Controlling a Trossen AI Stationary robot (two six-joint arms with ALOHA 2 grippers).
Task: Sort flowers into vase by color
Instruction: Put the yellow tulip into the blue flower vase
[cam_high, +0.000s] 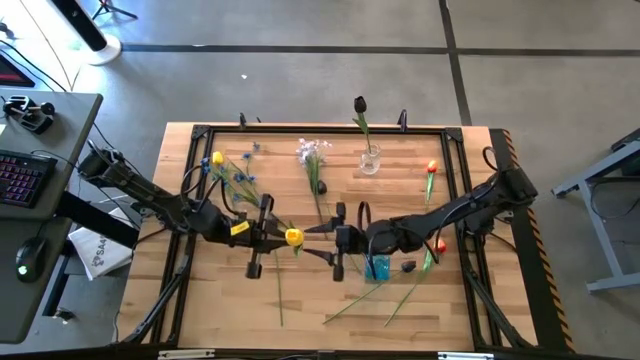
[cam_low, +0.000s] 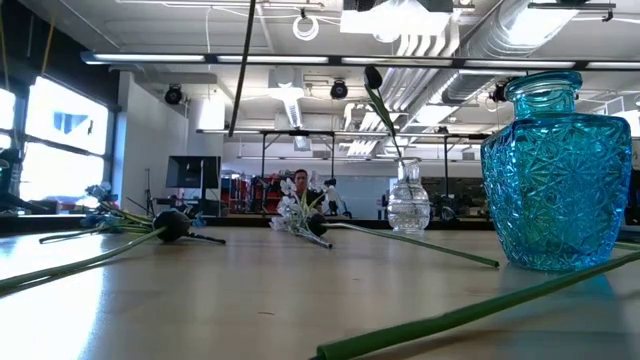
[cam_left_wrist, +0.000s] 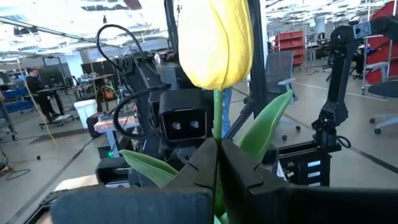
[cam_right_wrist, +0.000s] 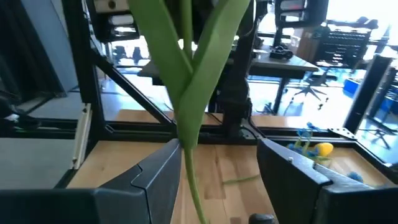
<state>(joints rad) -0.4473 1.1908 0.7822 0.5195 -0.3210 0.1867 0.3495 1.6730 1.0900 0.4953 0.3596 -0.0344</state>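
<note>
My left gripper (cam_high: 278, 236) is shut on a yellow flower (cam_high: 294, 237) and holds it above the table's middle; in the left wrist view the head (cam_left_wrist: 217, 43) stands upright over the fingers. My right gripper (cam_right_wrist: 217, 168) faces it, level and open. Its fingers stand on either side of the flower's stem (cam_right_wrist: 186, 155) below the leaves; whether one touches, I cannot tell. A blue vase (cam_high: 377, 268) stands beneath the right arm. A clear vase (cam_high: 370, 160) at the far side holds a black flower (cam_high: 360, 103). Other flowers lie flat on the table. My left gripper pinches the yellow flower's stem (cam_left_wrist: 217, 127) just below the head between its two shut fingers (cam_left_wrist: 239, 168). The fingers come level from the table's left and lie across the stem. The head stands upright above them, and the stem with its leaves hangs below, lifted clear of the table.
Blue flowers (cam_high: 240, 178) and a second yellow one (cam_high: 217, 158) lie at the far left, a lilac-white one (cam_high: 312, 150) far centre, orange ones (cam_high: 432, 168) at the right. Long green stems (cam_high: 400, 295) lie near the front edge. A black frame (cam_high: 200, 130) borders the table.
</note>
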